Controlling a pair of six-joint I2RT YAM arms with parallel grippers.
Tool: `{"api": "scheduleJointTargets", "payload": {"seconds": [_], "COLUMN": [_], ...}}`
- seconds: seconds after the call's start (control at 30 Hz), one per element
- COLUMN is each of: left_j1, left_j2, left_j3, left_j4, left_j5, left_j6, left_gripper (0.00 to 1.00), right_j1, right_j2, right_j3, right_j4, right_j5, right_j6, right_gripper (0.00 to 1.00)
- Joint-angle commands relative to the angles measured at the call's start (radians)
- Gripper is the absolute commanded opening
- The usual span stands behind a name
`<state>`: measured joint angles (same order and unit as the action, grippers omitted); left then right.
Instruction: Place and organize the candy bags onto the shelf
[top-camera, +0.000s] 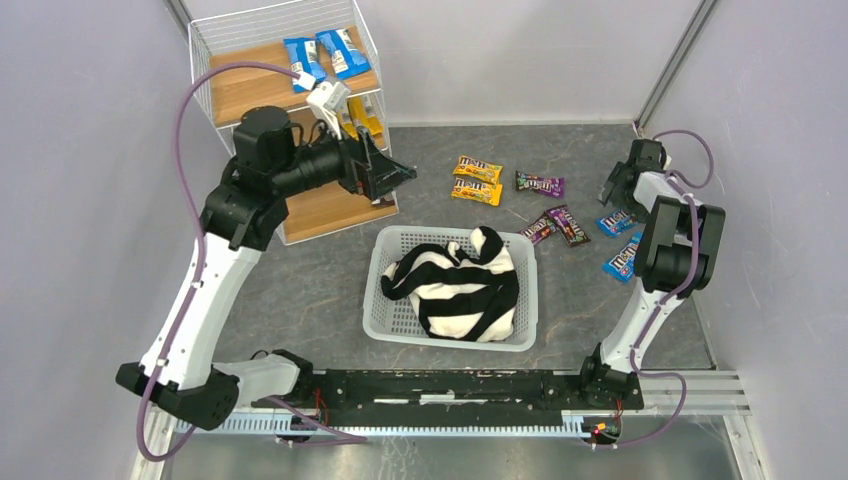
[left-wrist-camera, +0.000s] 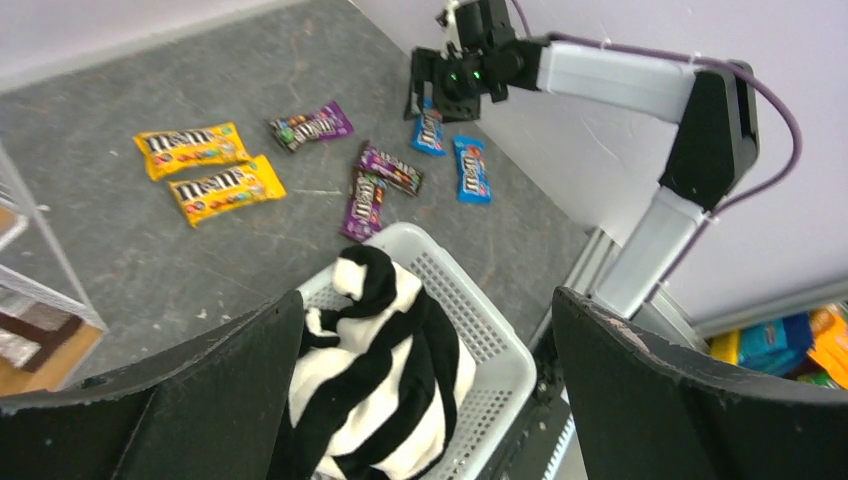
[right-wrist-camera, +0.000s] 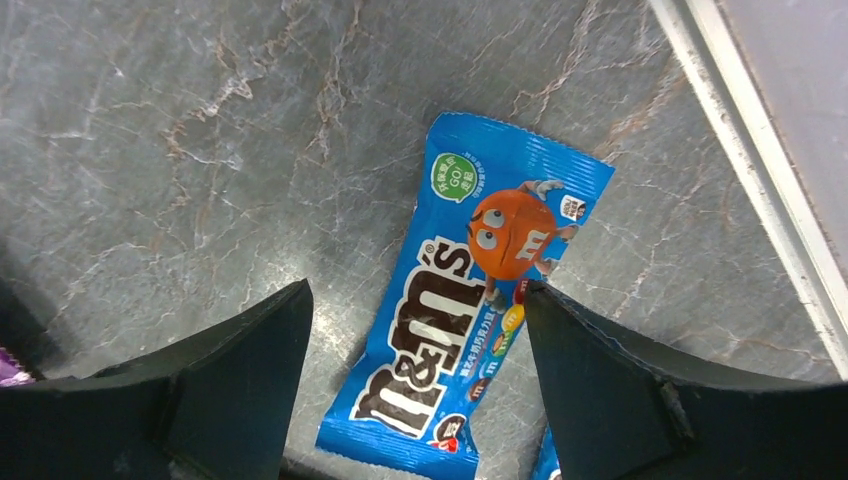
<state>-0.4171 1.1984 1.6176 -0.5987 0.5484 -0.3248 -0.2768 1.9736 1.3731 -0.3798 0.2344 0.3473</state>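
**Top view.** The shelf (top-camera: 250, 95) is standing at 10 o'clock of the basket (top-camera: 385, 300), which is holding a striped cloth (top-camera: 460, 285). Two shelved blue bags (top-camera: 303, 62) are lying side by side on the top board. Shelved yellow bags (top-camera: 365, 118) are showing on the tier below.

The left gripper (top-camera: 395, 175) is hovering just beside the shelf's front. Its fingers (left-wrist-camera: 200, 400) are standing wide apart and holding nothing. Its wrist view is looking down on the basket and cloth.

On the table, two loose yellow bags (top-camera: 477, 168) are lying at 12 o'clock of the basket. Three purple bags (top-camera: 540, 183) are lying at 1 o'clock, and two loose blue bags (top-camera: 622, 260) at 2 o'clock.

The right gripper (top-camera: 612, 192) is hanging over the farther blue bag (right-wrist-camera: 470, 290). Its fingers are standing apart on either side of the bag, not clamped on it.
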Motion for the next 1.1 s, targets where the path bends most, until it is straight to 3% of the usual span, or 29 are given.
{"api": "scheduleJointTargets", "payload": {"seconds": [0.0,0.2,0.37,0.83,1.07], "left_j1": [-0.027,-0.111,-0.163,-0.180,-0.185], "left_j2": [0.007,0.014,0.026,0.055,0.074], "left_j3": [-0.064,-0.109,-0.123,-0.174,-0.210], "left_j4": [0.105,0.152,0.154,0.211,0.271], "left_j5": [0.095,0.058,-0.002,-0.031,-0.021], "left_j6": [-0.056,-0.100,-0.118,-0.196,-0.254], "left_gripper": [1.00,0.99,0.98,0.98,0.98], "right_j1": [-0.006,-0.013,-0.013,-0.009,0.007], "right_j2": [0.032,0.050,0.002,-0.194,-0.290], "right_j3": [0.013,-0.023,-0.106,-0.294,-0.357], "right_j4": [0.020,0.044,0.103,0.229,0.270], "right_j5": [-0.007,-0.022,-0.083,-0.261,-0.342], "right_j6": [0.006,0.020,0.031,0.044,0.073], "right_gripper": [0.84,0.80,0.70,0.38,0.31]}}
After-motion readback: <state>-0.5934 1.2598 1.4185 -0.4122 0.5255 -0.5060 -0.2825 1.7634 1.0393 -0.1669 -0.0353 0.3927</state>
